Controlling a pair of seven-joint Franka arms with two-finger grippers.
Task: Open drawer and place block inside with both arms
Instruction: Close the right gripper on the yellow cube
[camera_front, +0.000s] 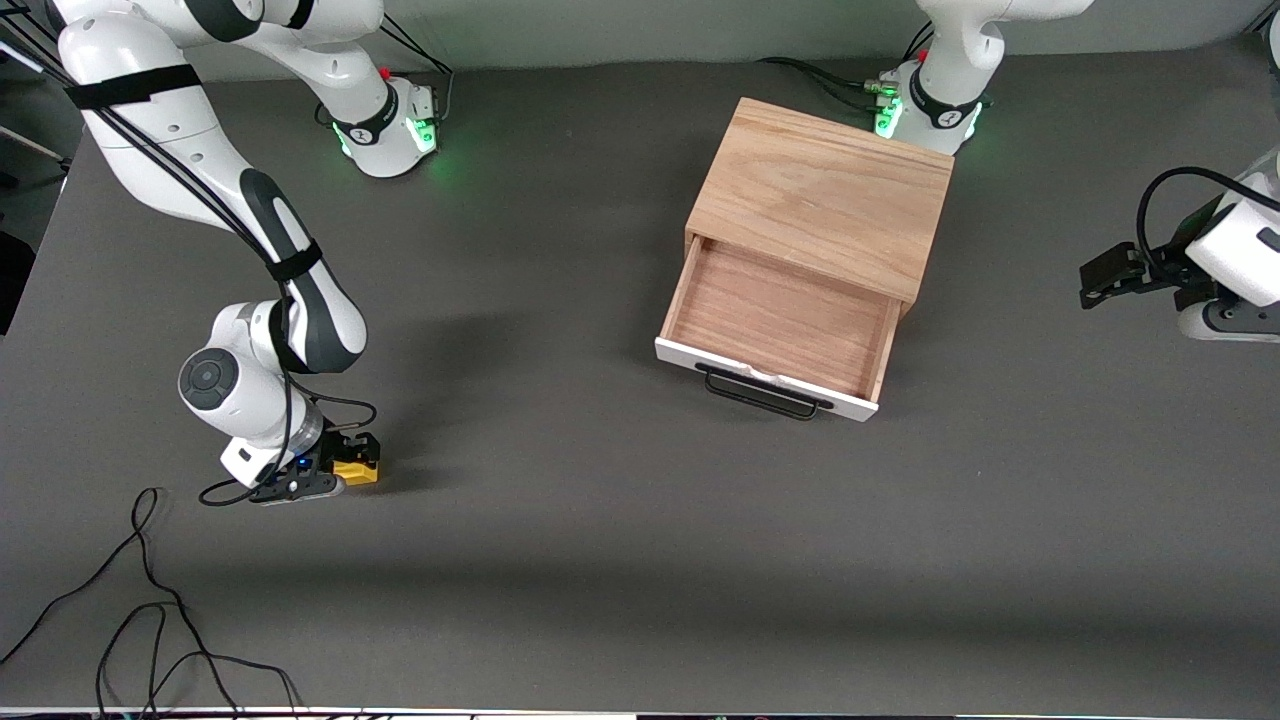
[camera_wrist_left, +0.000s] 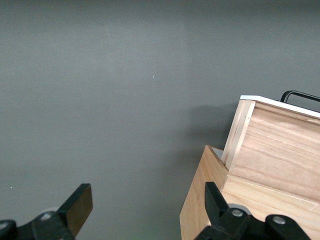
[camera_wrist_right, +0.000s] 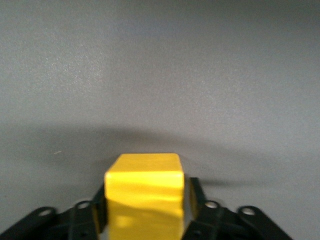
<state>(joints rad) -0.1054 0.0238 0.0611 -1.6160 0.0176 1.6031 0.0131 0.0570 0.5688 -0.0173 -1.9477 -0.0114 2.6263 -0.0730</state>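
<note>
The right gripper (camera_front: 352, 468) is closing on the bright yellow block (camera_wrist_right: 145, 192) at the table; the left gripper (camera_wrist_left: 145, 207) is held wide open beside the pulled-out drawer (camera_front: 775, 320).

- A dark grey table (camera_front: 600, 560) fills nearly the whole front view, its surface matte and plain.
- A thin black cable (camera_front: 150, 600) lies in loose loops on the table at the corner nearest the front camera, toward the right arm's end.
- A pale wall (camera_front: 650, 30) runs along the table's edge where the bases stand.
</note>
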